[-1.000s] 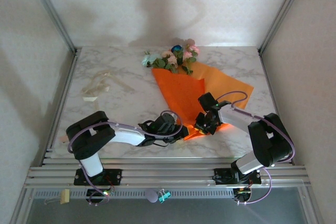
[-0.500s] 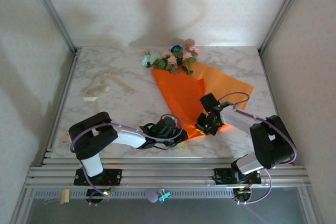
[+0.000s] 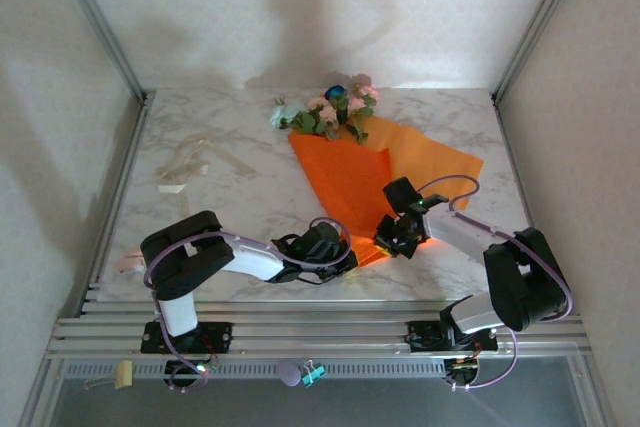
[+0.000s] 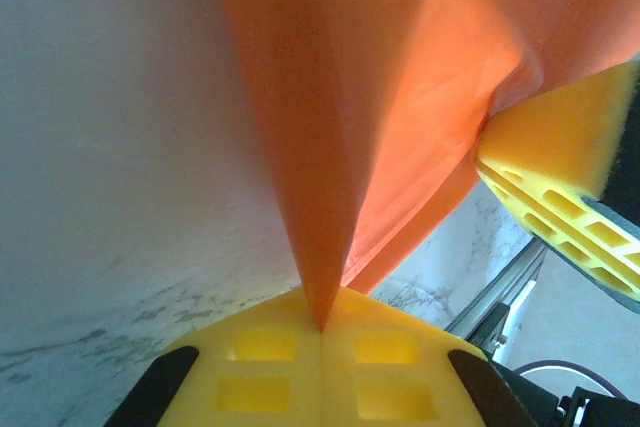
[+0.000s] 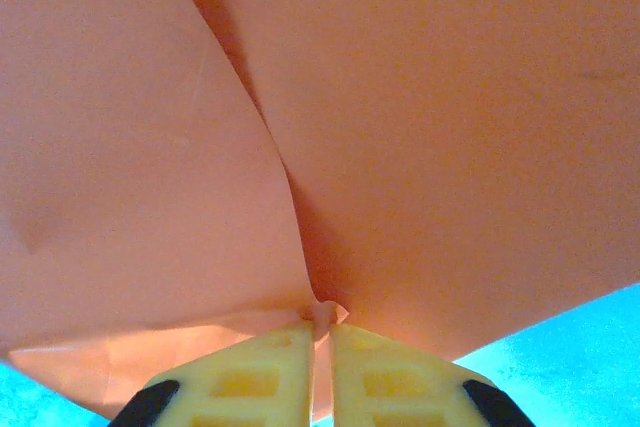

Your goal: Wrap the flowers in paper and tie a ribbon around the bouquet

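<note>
– When looking down from up top, see the big bright orange sheet of thin paper [image 3: 345, 182] in the middle of the grey-white marble table [image 3: 250, 207]?
– Yes. Lies slanted, with the small bunch of pink, whitish and blue fake flowers [image 3: 330, 107] poking out at its far end. Not rolled into a cone yet.
– And the long thin cream ribbon [image 3: 190, 165]?
– Off to the left, well apart from the paper. Not used yet.
– Now find the left gripper [image 3: 345, 259] and the right gripper [image 3: 390, 237].
– Both down at the near tip of the paper, close beside each other.
– Moving on to the left wrist view, what about those yellow fingers [image 4: 260, 357]?
– Pressed together, pinching a sharp fold of the orange paper [image 4: 330, 97]. Stood half apart a moment ago, then snapped shut. Can spot one yellow finger [image 4: 560, 177] of the other gripper touching the paper on the right too.
– And from the right wrist?
– Squeezed nearly shut on a crease of the paper [image 5: 450, 147], much the same as a moment ago.
– Meaning what for the job?
– Means two grips on the pointed end now. Looks ready, probably, for pulling or folding one side over the stems. Wrapping only partly done, and tying not started.
</note>
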